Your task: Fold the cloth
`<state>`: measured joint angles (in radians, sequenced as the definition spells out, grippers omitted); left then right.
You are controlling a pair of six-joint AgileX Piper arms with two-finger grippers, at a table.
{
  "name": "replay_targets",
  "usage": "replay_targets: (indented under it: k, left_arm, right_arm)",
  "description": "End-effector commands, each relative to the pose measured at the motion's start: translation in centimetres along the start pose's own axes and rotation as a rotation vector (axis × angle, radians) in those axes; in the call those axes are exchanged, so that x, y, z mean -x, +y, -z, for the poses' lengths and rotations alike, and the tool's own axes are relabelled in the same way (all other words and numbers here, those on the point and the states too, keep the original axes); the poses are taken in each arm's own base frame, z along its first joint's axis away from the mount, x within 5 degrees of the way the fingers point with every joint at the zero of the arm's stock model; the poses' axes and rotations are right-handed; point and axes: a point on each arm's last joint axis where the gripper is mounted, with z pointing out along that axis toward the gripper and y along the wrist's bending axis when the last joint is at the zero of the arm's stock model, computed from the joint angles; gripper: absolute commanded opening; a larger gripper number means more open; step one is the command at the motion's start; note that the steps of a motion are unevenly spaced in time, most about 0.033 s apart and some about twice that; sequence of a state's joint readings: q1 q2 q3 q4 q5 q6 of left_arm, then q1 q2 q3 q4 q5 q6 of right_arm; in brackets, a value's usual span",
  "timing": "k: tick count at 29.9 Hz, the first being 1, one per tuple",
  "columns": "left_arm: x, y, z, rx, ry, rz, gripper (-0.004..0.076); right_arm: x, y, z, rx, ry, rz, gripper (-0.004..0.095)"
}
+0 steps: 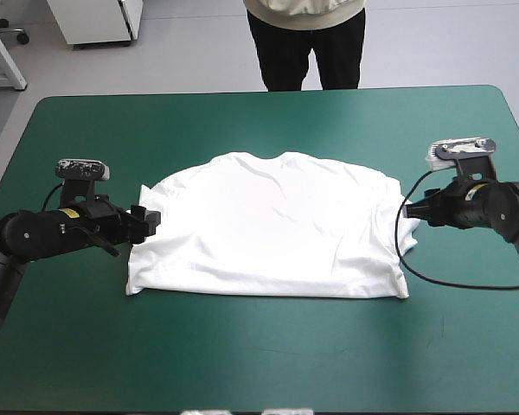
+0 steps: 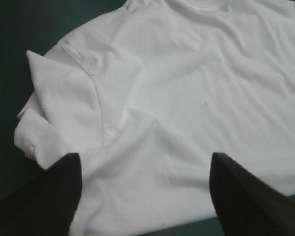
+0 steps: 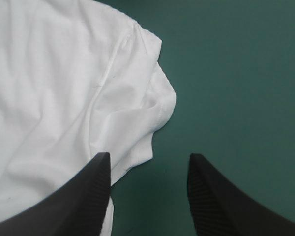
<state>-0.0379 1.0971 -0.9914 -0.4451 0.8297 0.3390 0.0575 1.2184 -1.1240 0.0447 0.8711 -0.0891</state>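
T-shirt (image 1: 272, 229): lying spread flat on the teal-green bench (image 1: 268, 363). Left gripper (image 2: 145, 157) standing released at one sleeve, right gripper (image 3: 150, 156) released beside the other.

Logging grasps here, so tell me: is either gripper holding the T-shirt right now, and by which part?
Nothing is held. The left gripper and right gripper are both open at the sleeves of the T-shirt.

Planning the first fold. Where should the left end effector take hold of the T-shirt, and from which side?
Probably the sleeve at the T-shirt's left edge, coming from the table's left: it lies bunched and folded over, just ahead of the open left end effector.
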Motion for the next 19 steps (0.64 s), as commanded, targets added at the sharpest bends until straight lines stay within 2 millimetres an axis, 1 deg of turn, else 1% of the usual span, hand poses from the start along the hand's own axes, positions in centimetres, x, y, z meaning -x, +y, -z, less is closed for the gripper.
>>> replay_targets:
  k: [1, 2, 3, 6, 12, 15, 19]
  left_arm:
    - [1.2, -0.5, 1.3, -0.013, -0.092, -0.002, 0.0528]
    - [1.2, -0.5, 1.3, -0.014, -0.090, -0.006, 0.0528]
    - [1.2, -0.6, 1.3, -0.016, -0.085, -0.008, 0.0528]
    - [1.1, -0.5, 1.3, -0.012, -0.084, -0.014, 0.0528]
    - [1.1, -0.5, 1.3, -0.014, -0.080, -0.014, 0.0528]
    - [1.1, -0.5, 1.2, -0.013, -0.078, -0.018, 0.0528]
    - [1.1, -0.5, 1.2, -0.012, -0.077, -0.018, 0.0528]
  right_arm:
    - [1.9, -0.2, -2.4, -0.012, -0.024, 0.018, 0.0469]
    - [2.1, -0.3, -3.3, -0.012, -0.006, 0.016, 0.0469]
    - [2.3, -0.6, -4.6, -0.008, 0.019, 0.000, 0.0465]
    - [2.7, -1.3, -7.2, 0.017, 0.054, -0.026, 0.0437]
    - [3.5, -3.1, -11.0, 0.031, 0.096, -0.080, 0.0427]
    - [3.5, -3.1, -12.5, 0.060, 0.139, -0.072, 0.0428]
    - [2.8, -3.0, -14.7, 0.085, 0.204, -0.081, 0.0428]
